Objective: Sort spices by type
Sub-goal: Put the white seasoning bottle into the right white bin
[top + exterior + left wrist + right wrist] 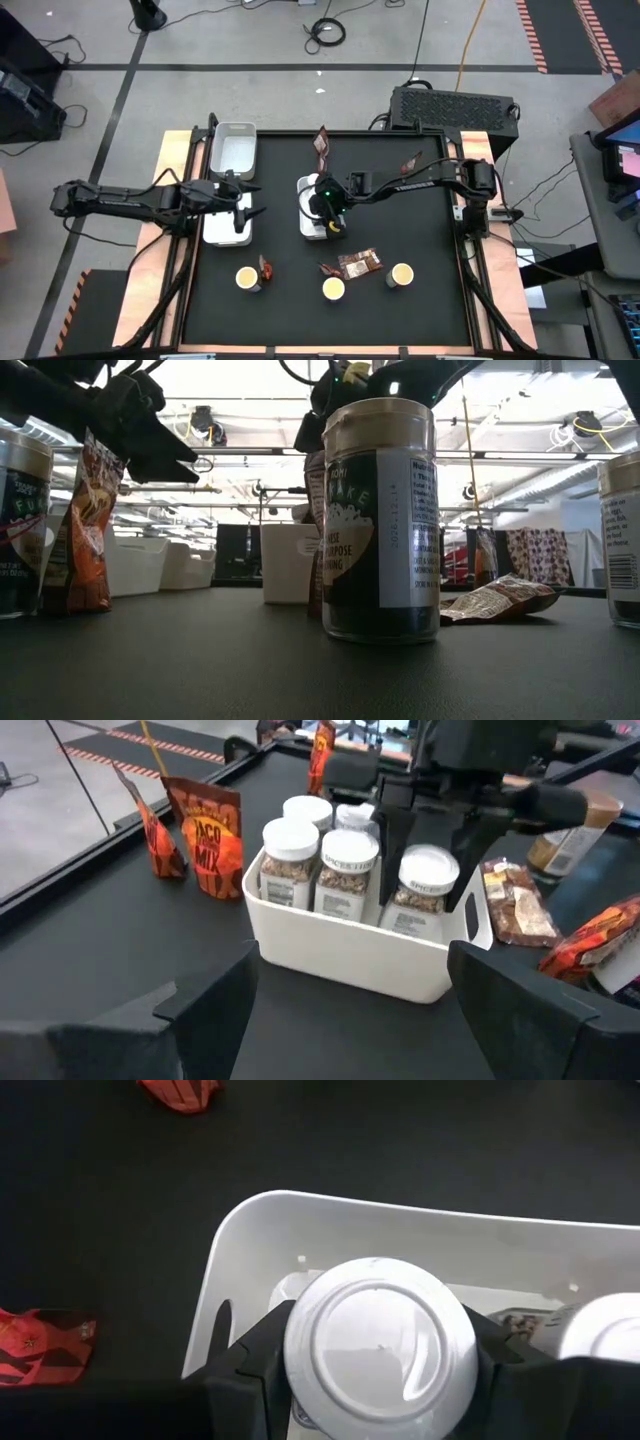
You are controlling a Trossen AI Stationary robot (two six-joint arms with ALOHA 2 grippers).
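Observation:
A white tray [304,187] at the table's middle holds several white-capped jars [318,860]. My right gripper [327,208] hangs over the tray's near end, shut on one white-capped jar [378,1342]. My left gripper [350,1010] is open and empty, low over the table beside a second white tray [226,232], facing the middle tray. Three yellow-topped tubs [247,278] [333,289] [401,274] stand upright near the front edge. Reddish-brown packets lie by them [358,262] [266,268], and three more stand at the back [322,145] [410,162]. My right gripper pinches the jar's white cap [300,1330] between its two fingers, one on each side. The fingers [393,840] come from above, pointing down. The jar stands upright inside the tray's near end, beside the other jars. The tray wall hides whether its base rests on the tray's floor.
A third white tray [232,150] lies at the back left. Two packets [205,835] stand just left of the middle tray in the left wrist view. In the low view one tub [380,520] stands close in front. Bare black mat lies between the trays and the tubs.

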